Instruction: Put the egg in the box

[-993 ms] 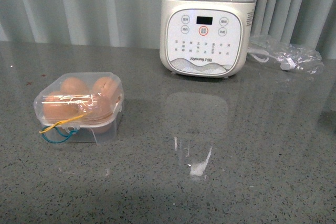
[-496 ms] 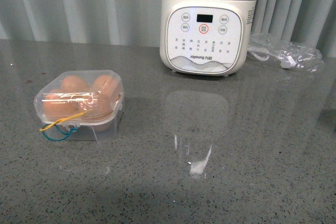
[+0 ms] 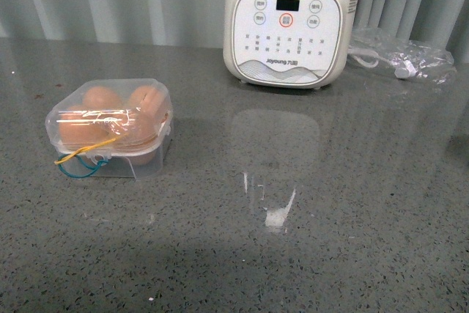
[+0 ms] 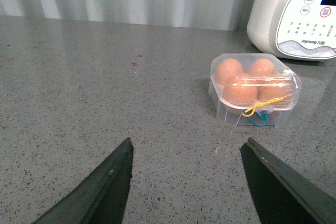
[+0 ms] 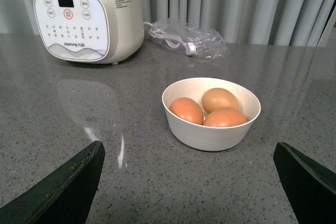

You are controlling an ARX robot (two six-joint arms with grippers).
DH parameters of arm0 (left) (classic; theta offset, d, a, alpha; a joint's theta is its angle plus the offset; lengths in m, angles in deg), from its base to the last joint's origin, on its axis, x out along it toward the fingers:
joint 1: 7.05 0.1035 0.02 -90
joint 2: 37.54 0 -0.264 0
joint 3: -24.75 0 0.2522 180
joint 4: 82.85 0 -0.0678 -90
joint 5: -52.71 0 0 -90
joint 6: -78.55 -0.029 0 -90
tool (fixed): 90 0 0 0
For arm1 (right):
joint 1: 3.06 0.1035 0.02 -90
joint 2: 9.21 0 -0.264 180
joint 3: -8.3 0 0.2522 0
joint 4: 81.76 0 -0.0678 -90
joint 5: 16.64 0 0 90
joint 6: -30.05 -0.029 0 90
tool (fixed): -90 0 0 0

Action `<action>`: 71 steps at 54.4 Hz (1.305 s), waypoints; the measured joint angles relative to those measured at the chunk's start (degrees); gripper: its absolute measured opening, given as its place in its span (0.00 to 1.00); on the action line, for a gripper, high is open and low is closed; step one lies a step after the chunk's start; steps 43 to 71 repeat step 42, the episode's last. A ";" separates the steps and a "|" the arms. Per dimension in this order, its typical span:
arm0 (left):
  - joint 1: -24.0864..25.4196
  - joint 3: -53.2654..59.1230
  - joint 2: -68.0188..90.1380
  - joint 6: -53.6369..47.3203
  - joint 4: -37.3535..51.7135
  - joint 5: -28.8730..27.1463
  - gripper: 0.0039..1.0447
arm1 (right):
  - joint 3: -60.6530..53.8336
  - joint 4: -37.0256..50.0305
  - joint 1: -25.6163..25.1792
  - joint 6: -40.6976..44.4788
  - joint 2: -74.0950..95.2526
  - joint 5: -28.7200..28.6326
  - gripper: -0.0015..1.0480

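The clear plastic egg box [image 3: 110, 137] sits on the grey table at the left, lid down, with yellow and blue bands at its front; orange-brown eggs [image 3: 99, 100] show through the lid. It also shows in the left wrist view [image 4: 255, 88]. My left gripper [image 4: 187, 145] is open and empty, well short of the box. My right gripper [image 5: 189, 153] is open and empty, in front of a white bowl [image 5: 211, 129] holding three orange-brown eggs [image 5: 186, 109]. Neither arm shows in the front view.
A white Joyoung appliance [image 3: 287, 27] stands at the back centre. A clear plastic bag with a white cord [image 3: 401, 56] lies at the back right. A grey curtain hangs behind the table.
The front view has tilted slightly down: the appliance and the bag sit higher in the frame. The box and the eggs have not moved.
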 joint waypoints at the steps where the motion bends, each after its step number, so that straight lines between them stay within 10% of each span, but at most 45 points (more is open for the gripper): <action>1: 0.00 0.00 0.00 0.00 0.00 0.00 0.70 | 0.00 0.00 0.00 0.00 0.00 0.00 0.93; 8: 0.00 0.00 0.00 -0.04 0.02 0.00 0.95 | 0.00 0.00 0.00 0.00 0.00 0.00 0.93; 71: 0.00 0.00 0.00 -0.02 0.00 0.02 0.94 | 0.00 0.00 0.00 0.00 0.00 0.00 0.93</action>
